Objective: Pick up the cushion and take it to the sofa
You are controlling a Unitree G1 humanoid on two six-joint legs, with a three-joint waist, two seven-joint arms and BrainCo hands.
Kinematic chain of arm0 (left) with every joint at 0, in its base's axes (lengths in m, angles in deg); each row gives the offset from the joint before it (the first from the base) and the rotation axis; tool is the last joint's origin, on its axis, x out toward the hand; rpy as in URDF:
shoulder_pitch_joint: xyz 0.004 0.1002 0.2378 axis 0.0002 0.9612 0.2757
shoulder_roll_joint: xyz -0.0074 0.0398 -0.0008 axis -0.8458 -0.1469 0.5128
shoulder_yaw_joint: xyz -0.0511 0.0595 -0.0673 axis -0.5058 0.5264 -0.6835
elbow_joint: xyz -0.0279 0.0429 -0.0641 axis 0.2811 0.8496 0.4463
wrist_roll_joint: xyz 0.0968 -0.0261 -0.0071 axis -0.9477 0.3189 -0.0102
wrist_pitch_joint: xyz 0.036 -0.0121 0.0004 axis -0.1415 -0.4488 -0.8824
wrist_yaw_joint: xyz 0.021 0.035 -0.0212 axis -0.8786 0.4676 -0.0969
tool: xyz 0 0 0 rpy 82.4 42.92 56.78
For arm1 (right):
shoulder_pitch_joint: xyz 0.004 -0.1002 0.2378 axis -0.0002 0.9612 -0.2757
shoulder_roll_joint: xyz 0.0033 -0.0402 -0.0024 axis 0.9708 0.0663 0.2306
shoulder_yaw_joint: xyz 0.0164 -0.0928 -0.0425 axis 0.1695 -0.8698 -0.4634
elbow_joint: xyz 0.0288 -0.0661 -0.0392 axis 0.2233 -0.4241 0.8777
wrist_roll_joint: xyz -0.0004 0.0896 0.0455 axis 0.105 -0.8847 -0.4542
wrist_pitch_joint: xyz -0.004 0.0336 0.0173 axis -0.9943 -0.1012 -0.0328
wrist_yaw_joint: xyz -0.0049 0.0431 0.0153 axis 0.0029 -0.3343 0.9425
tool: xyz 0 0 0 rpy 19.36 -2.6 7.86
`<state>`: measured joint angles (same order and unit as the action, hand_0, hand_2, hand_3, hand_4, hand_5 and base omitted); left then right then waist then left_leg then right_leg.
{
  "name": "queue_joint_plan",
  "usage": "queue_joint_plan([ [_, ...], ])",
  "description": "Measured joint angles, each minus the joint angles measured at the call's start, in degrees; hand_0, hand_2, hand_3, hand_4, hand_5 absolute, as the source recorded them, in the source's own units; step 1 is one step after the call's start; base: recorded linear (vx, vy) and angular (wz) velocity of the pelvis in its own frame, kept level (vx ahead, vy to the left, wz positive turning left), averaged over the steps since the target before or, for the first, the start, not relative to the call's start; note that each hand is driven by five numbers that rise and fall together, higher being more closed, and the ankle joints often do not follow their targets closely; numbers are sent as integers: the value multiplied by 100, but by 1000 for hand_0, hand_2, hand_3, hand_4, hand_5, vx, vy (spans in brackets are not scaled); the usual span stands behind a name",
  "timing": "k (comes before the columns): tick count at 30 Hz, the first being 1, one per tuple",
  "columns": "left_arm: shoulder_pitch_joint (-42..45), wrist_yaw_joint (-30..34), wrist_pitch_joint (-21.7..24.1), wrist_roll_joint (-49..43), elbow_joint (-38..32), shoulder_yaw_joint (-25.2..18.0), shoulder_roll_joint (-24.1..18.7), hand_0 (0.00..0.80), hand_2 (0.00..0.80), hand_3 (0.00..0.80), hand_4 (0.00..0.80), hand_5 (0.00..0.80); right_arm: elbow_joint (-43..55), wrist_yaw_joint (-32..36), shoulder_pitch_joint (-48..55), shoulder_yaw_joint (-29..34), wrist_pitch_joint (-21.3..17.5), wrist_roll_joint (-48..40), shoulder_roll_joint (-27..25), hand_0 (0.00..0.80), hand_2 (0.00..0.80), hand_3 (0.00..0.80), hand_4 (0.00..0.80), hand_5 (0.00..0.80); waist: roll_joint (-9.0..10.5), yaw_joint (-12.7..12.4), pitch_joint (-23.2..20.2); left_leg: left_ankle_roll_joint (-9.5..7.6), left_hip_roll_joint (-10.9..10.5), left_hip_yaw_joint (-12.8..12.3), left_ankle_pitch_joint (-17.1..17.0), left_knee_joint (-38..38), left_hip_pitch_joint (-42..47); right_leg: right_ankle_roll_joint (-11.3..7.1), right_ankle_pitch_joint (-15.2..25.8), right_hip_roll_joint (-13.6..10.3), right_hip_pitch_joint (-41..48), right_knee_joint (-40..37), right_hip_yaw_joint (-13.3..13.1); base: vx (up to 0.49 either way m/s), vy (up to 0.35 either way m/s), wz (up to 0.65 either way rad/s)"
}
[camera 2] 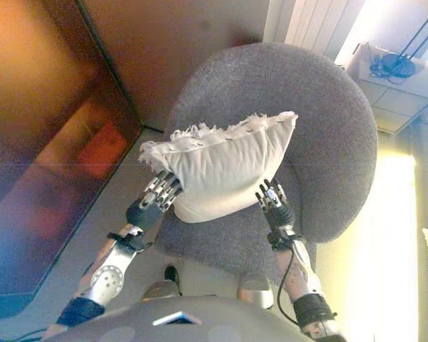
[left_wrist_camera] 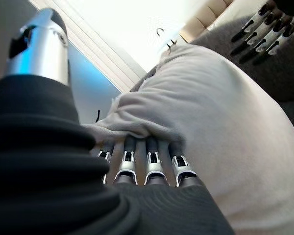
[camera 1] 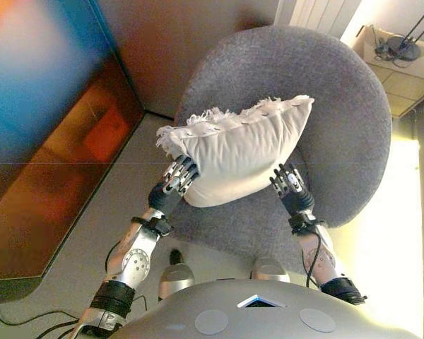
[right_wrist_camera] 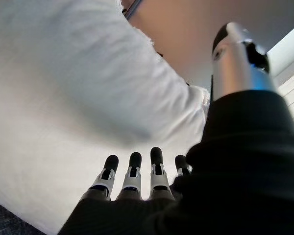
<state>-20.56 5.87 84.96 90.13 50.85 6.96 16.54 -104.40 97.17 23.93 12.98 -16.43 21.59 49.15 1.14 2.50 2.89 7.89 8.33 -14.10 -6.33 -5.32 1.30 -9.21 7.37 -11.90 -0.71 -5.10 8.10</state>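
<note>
A white cushion (camera 1: 237, 152) with a fringed edge rests between my two hands on the seat of a round grey armchair (camera 1: 339, 106). My left hand (camera 1: 175, 181) presses its straight fingers (left_wrist_camera: 149, 164) against the cushion's left lower side. My right hand (camera 1: 288, 182) holds straight fingers (right_wrist_camera: 132, 174) just short of its right lower side. Both hands are open, but only the left touches the fabric (right_wrist_camera: 63, 98). The cushion also fills the left wrist view (left_wrist_camera: 210, 127), with the right hand's fingers (left_wrist_camera: 264, 24) showing beyond it.
A dark reflective screen or cabinet front (camera 1: 49, 141) stands at the left. A wall (camera 1: 169, 42) is behind the chair. A small light table (camera 1: 403, 63) with cables and a lamp base stands at the far right. Pale floor (camera 1: 113, 205) lies between the cabinet and the chair.
</note>
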Motion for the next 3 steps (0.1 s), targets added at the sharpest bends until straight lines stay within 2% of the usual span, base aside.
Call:
queue_joint_plan([
  [3,4,-5,9,-1,3,11,-1,0,0,0,0,0,-17,11,1,-12,-1,0,9,0,0,0,0,0,0,-3,0,3,0,-4,3,0,3,10,7,2,2,0,0,0,0,0],
])
